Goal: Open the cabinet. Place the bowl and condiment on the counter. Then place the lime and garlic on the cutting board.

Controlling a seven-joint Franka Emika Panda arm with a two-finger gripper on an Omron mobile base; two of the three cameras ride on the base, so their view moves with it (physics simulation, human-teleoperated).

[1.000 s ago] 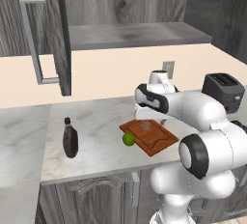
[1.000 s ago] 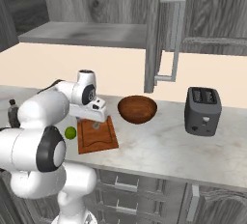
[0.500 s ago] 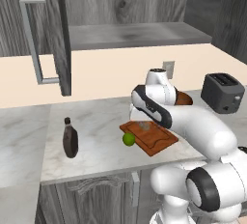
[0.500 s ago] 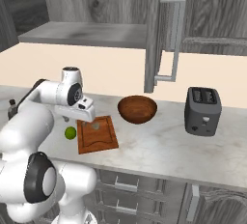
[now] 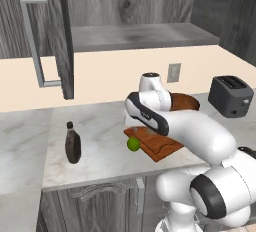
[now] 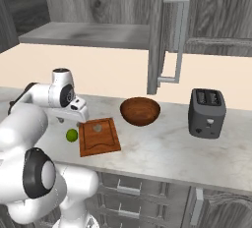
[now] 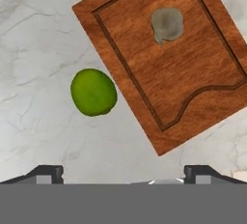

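Hovering over the white-grey marbled stone counter (image 5: 100, 141), my two-finger pincer (image 7: 123, 172) has its jaws spread wide and nothing between them. In the hand view the small bright green lime (image 7: 93, 92) lies on bare stone just beside the long edge of the flat reddish-brown wooden cutting board (image 7: 169, 59), close to the wood but not on it. The tiny pale grey-beige garlic bulb (image 7: 167, 24) already sits on the board inside its groove.

I judge the lime to be light, firm and smooth-skinned, and because it is a ball it will roll at a nudge. I would take it across its middle with one finger on each side and close gently and evenly, so that it is not squeezed out sideways. Coming straight down over it seems safest.

The board's edge is the nearest obstacle: a finger lowered on that side could catch the wood or shift the board, and the garlic might then roll. The round glossy reddish-brown wooden bowl (image 6: 140, 111) stands on the counter behind the board, and the slim dark brown glass bottle (image 5: 73, 143) stands upright well apart on the other side; neither is in my way. A dark grey toaster (image 6: 207, 113) sits farther along. The upper dark grey wood-grain cabinet (image 5: 62, 36) stands open above.
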